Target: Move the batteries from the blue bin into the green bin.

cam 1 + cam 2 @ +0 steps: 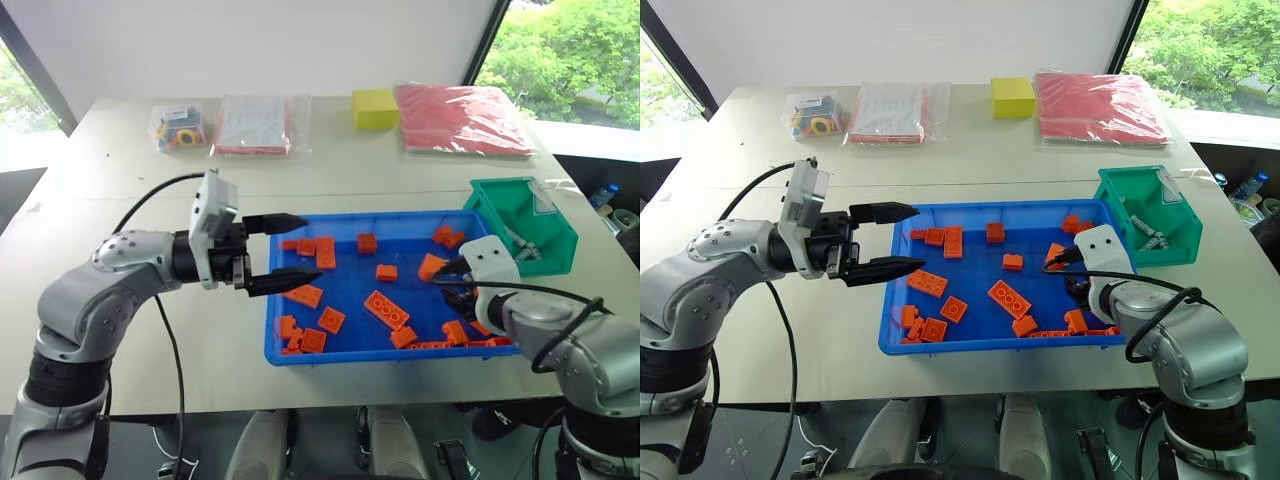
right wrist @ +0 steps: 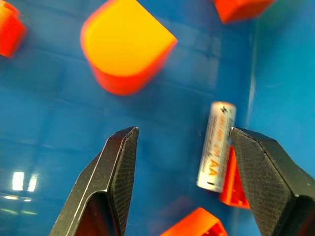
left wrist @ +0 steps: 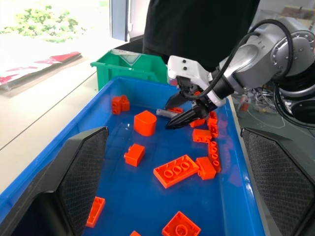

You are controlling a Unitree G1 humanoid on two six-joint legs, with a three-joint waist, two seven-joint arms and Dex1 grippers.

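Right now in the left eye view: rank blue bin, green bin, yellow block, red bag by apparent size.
1. blue bin, clearly the widest.
2. red bag and green bin: similar spans. The bag lies flat and farther from the camera, so I won't rank them.
3. yellow block, smallest, though also farthest back.

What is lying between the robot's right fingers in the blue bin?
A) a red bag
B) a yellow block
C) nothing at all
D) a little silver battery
D: in the right wrist view, a small silver battery marked AA lies on the floor of the blue bin, close beside one finger of the open right gripper, not yet gripped.
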